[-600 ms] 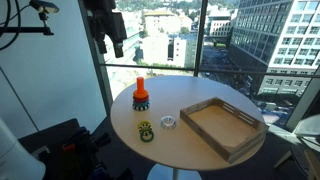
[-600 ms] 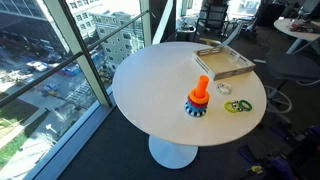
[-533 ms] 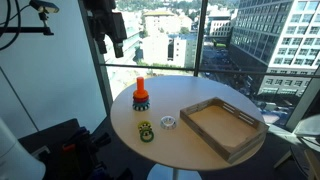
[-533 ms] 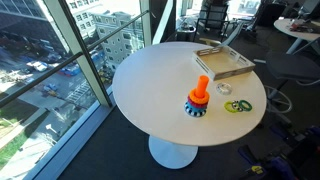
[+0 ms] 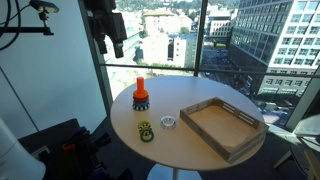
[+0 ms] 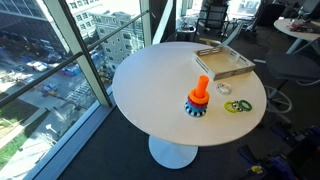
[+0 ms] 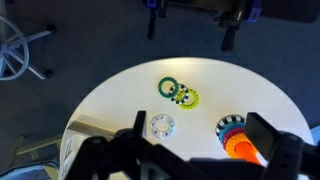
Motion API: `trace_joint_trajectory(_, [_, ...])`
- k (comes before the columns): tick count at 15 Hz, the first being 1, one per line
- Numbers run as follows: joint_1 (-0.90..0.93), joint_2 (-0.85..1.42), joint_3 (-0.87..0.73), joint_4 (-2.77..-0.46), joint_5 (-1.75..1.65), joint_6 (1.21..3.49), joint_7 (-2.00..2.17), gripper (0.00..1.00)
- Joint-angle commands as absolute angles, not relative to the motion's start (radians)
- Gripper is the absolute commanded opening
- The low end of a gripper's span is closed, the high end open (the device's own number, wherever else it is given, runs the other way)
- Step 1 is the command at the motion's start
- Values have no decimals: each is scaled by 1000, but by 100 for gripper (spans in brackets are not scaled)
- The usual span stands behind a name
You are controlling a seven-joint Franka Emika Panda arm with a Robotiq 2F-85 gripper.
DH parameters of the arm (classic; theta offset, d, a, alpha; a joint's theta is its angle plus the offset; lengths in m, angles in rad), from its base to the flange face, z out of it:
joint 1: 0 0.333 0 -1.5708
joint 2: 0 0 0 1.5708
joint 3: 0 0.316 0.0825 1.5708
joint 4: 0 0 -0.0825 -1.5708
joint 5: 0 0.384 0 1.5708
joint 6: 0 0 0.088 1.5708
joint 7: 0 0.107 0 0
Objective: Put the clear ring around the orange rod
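The clear ring (image 5: 168, 122) lies flat on the round white table, between the orange rod (image 5: 140, 90) and the wooden tray; it also shows in the exterior view (image 6: 223, 89) and the wrist view (image 7: 162, 126). The orange rod (image 6: 201, 92) stands upright with coloured rings stacked round its base (image 7: 232, 131). My gripper (image 5: 112, 42) hangs high above the table, open and empty. In the wrist view its fingers (image 7: 200, 128) frame the clear ring on the left and the rod on the right, far below.
A yellow-green and dark linked ring (image 5: 146, 131) (image 6: 238, 105) (image 7: 178, 93) lies near the table edge. An empty wooden tray (image 5: 200, 106) (image 6: 224, 76) sits on the table. Floor-to-ceiling windows stand close behind. Office chairs stand beyond the table.
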State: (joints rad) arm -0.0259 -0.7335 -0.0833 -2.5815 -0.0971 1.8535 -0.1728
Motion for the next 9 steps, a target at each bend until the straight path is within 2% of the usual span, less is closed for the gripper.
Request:
trace_joint_trajectory(1, [-29,-692,-73,-2538,-88,1853,-128,100])
trace_joint_trajectory(9, [-28,-540,-63,-2447,-61,1908,-54,100])
